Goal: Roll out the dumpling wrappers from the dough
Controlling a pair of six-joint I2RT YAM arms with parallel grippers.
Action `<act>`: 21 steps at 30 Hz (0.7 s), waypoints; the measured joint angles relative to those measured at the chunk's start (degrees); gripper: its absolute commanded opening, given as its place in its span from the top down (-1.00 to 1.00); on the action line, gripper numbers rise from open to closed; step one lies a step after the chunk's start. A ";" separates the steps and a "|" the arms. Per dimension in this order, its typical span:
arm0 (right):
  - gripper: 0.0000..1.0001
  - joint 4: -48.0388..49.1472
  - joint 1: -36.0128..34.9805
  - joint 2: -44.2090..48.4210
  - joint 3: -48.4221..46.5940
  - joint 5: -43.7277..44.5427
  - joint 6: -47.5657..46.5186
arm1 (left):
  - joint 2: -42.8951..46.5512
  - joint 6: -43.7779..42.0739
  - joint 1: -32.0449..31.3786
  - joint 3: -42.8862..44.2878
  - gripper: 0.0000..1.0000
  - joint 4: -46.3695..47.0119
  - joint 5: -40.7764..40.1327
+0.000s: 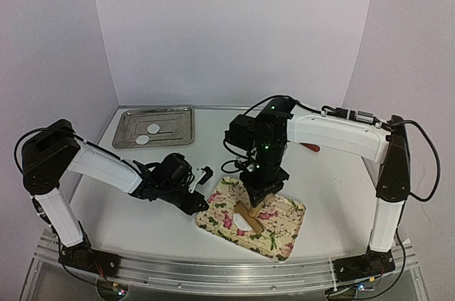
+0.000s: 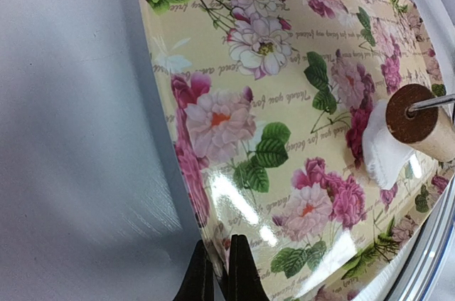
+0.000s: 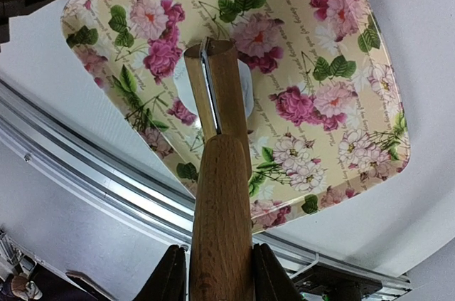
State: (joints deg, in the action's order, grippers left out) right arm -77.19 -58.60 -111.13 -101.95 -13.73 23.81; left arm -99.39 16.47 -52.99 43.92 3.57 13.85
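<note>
A flowered tray point(image 1: 283, 232) lies between the arms near the table's front edge. On it is a small white piece of dough point(image 2: 382, 153), with the roller of a wooden rolling pin point(image 1: 249, 213) resting on it. My right gripper point(image 3: 220, 276) is shut on the pin's wooden handle point(image 3: 222, 223), above the tray. My left gripper point(image 2: 222, 276) is shut on the tray's left rim point(image 2: 186, 173), which sits pinched between its fingers. Two dumpling wrappers point(image 1: 153, 129) point(image 1: 143, 140), small white discs, lie in a metal tray point(image 1: 178, 134) at the back left.
A red-handled object point(image 1: 311, 148) shows behind the right arm. An aluminium rail point(image 3: 106, 194) runs along the table's near edge, just below the flowered tray. White walls close off the back and both sides.
</note>
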 measured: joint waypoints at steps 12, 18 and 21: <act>1.00 1.13 -0.04 -1.48 1.61 0.10 0.00 | 0.00 0.00 -0.11 0.00 1.00 0.03 -0.10; 1.00 1.47 -0.51 -1.51 2.11 1.24 0.44 | 0.00 0.00 -0.11 0.00 1.00 0.04 -0.11; 1.00 1.42 -0.64 -1.48 2.11 2.06 0.69 | 0.00 0.02 -0.11 0.00 1.00 0.04 -0.11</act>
State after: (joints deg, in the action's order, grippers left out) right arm -75.78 -59.24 -112.62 -99.83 -11.67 24.50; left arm -99.39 16.49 -53.10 43.92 3.62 13.74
